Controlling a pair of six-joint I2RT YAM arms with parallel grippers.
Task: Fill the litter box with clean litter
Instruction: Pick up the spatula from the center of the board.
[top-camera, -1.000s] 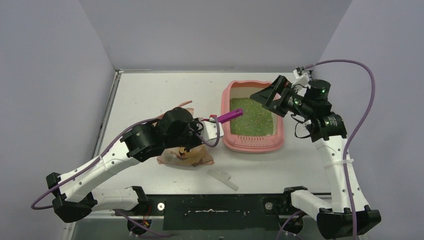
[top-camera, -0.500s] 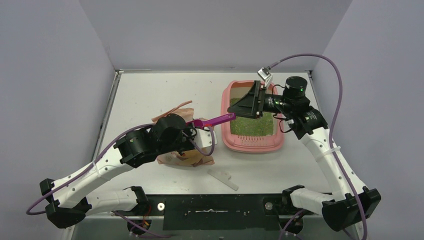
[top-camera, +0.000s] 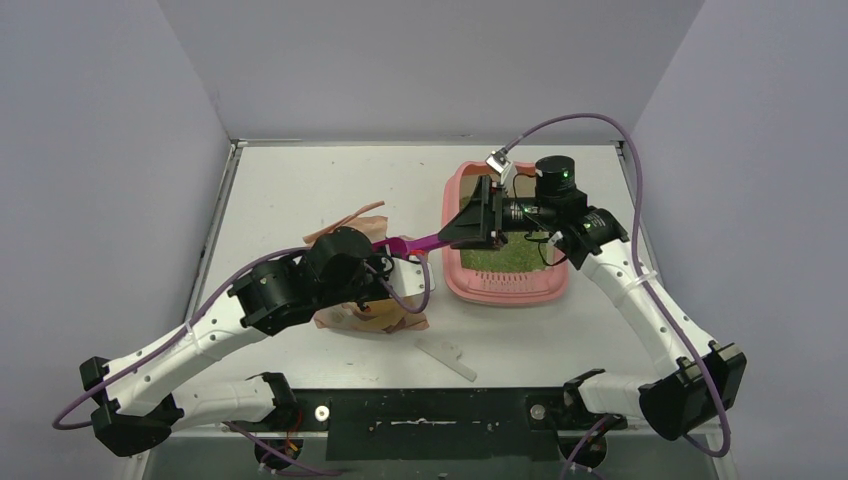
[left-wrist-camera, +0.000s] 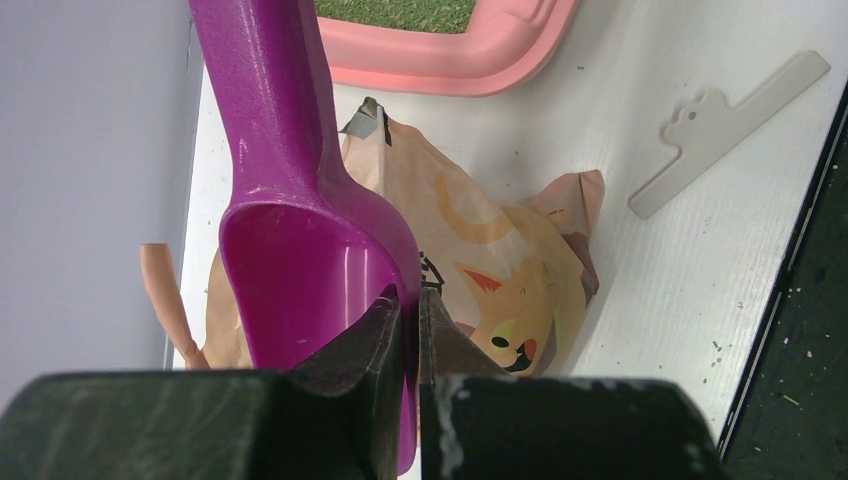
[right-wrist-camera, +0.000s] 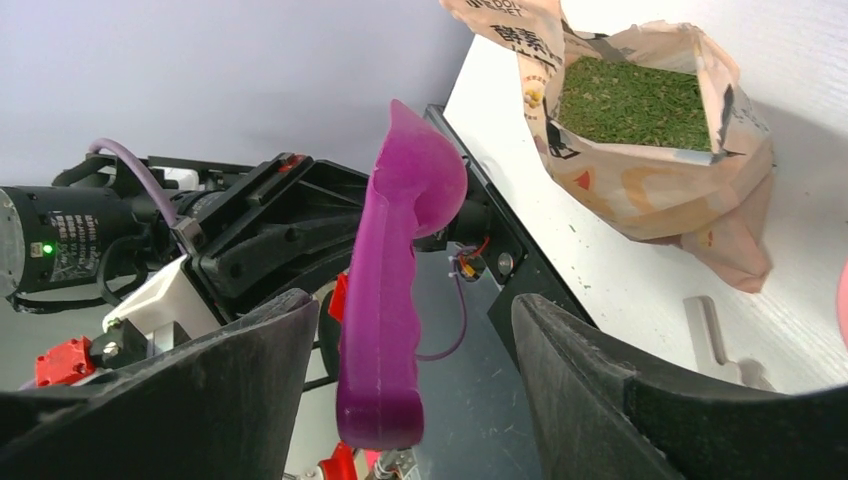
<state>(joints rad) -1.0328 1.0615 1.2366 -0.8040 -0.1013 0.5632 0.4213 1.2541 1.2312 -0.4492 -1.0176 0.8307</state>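
Left gripper (left-wrist-camera: 408, 300) pinches magenta plastic scoop (left-wrist-camera: 300, 260); right gripper (right-wrist-camera: 415, 300) open astride its handle (no contact), hiding much green granular litter (top-camera: 510, 258) in pink plastic litter box (top-camera: 500, 292).

A white desk (top-camera: 300, 190) carries a crumpled tan paper bag (top-camera: 375, 315) close to its near edge, left of the middle. The bag is open at the top, with an orange cartoon animal printed on its side. A flat white plastic clip (left-wrist-camera: 728, 132) lies just right of the bag. A torn tan strip (left-wrist-camera: 160, 290) lies behind it. A magenta scoop (left-wrist-camera: 290, 250) is up off the desk above the bag, its handle pointing right.
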